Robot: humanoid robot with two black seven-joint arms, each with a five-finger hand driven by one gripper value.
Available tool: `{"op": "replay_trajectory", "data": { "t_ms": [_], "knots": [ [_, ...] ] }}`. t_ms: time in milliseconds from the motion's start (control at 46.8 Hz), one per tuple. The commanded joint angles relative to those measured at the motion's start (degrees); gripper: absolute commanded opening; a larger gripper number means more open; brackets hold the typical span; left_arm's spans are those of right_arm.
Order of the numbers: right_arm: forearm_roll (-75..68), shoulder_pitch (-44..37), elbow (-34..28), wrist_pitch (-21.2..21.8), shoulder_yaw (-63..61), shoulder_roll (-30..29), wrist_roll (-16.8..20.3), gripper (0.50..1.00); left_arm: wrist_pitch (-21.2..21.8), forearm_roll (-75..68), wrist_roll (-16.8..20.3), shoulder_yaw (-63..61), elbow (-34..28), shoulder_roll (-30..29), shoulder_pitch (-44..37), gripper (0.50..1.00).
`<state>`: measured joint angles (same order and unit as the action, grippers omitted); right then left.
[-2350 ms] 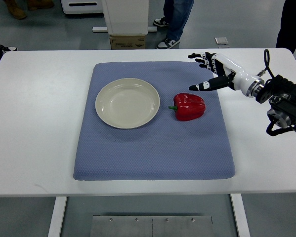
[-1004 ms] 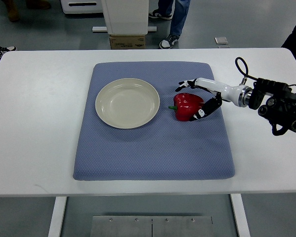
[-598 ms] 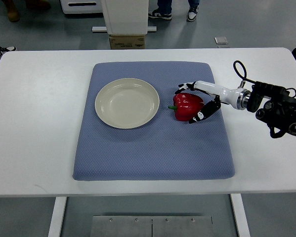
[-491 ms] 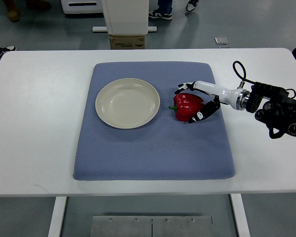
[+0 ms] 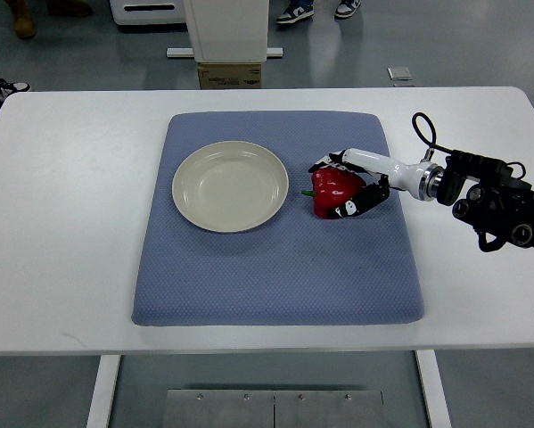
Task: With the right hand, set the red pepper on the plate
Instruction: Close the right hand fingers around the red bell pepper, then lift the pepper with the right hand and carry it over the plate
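A red bell pepper [image 5: 334, 188] with a green stem pointing left lies on the blue mat [image 5: 275, 259], just right of the cream plate [image 5: 231, 186]. My right hand [image 5: 338, 188] reaches in from the right edge and wraps the pepper: fingers [image 5: 324, 164] curl over its far side and the thumb [image 5: 351, 208] presses its near side. The pepper still looks to rest on the mat. The plate holds nothing. My left arm does not show.
The mat lies on a white table [image 5: 61, 223]. Beyond the far edge stand a white pedestal with a cardboard box [image 5: 230, 75] and people's shoes [image 5: 318, 9] on the floor.
My right hand came down from behind the pepper and closed its fingers and thumb around it. Since half a second ago hand and pepper have shifted slightly left.
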<state>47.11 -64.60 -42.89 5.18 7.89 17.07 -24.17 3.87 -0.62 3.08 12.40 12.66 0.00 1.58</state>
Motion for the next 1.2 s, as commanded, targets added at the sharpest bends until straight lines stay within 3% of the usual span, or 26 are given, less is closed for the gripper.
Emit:
{"op": "replay_trajectory", "data": {
  "t_ms": [0, 513, 855, 1175],
  "knots": [
    [-0.09, 0.00, 0.35, 0.01, -0.07, -0.02, 0.97, 0.500, 0.00, 0.00, 0.08, 0.00, 0.00, 0.00, 0.00, 1.000],
    [-0.97, -4.13, 0.35, -0.17, -4.38, -1.34, 7.03, 0.500, 0.00, 0.00, -0.01, 0.08, 0.00, 0.00, 0.00, 1.000],
    [-2.81, -8.17, 2.81, -0.17, -4.38, -10.56, 10.99, 0.500, 0.00, 0.00, 0.08, 0.00, 0.00, 0.00, 0.00, 1.000],
    [-4.48, -10.55, 6.33, -0.08, -4.29, -17.07, 11.61, 0.500, 0.00, 0.00, 0.08, 0.00, 0.00, 0.00, 0.00, 1.000]
  ]
}}
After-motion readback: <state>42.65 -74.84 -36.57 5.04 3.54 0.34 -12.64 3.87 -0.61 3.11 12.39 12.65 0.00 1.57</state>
